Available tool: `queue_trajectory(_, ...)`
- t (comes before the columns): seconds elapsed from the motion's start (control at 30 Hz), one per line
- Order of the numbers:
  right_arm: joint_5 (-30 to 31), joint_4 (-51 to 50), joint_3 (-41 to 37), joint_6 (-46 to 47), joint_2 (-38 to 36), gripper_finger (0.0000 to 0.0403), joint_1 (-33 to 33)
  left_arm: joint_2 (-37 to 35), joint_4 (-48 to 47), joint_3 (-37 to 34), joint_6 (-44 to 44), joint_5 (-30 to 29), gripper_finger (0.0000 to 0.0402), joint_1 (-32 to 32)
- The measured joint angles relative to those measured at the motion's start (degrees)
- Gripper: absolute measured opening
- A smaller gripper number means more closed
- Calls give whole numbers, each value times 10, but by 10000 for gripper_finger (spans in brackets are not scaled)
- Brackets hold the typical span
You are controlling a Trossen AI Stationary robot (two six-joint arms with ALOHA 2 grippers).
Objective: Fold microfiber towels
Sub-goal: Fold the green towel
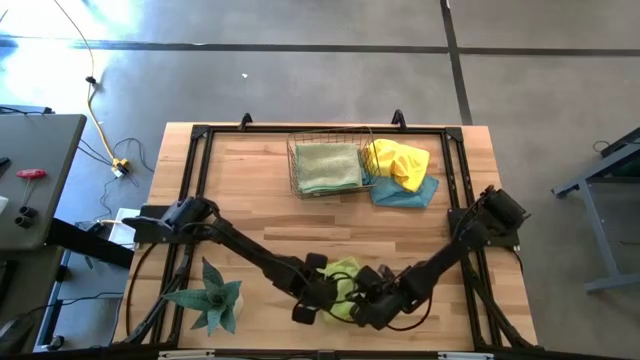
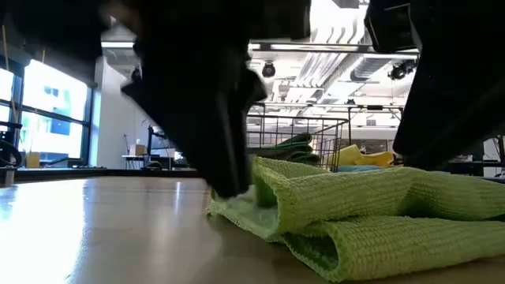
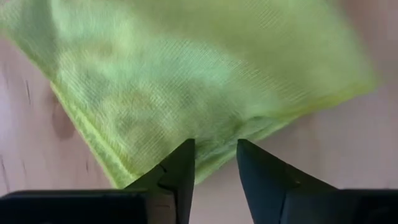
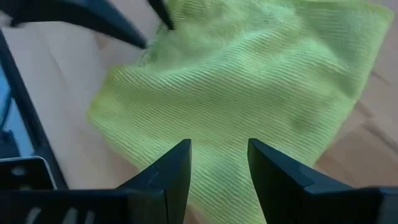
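High: lime towel [image 1: 343, 285] at table [image 1: 250, 200] near edge, between my left gripper [image 1: 318, 292] and right gripper [image 1: 372, 300]; both arms reach inward, low; four towels counted | Low: lime towel folded over in layers on tabletop | Left wrist: fingers [image 3: 180, 171] apart above towel edge | Right wrist: fingers [image 4: 174, 171] apart above towel, nothing clamped.

In the high view both arms cover much of the lime green towel [image 1: 345, 272], the blue towel [image 1: 405, 194] lies partly under the yellow towel [image 1: 396, 160] (its lower and right part shows), and the low view's top crops both arms.
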Motion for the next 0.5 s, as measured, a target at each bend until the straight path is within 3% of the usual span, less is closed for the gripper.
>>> queue_trajectory(0.13, -1, -14, -6, 19, 0, 151, 10, 0, 2, -25, 16, 17, 98, 8)
queue_trajectory(0.3, -45, -35, -6, -19, 0, 151, 19, -3, -9, -35, 39, 24, 87, 11)
queue_trajectory(0.5, -27, -32, -3, -9, -1, 151, 17, -2, -1, -25, 53, 30, 81, 11)
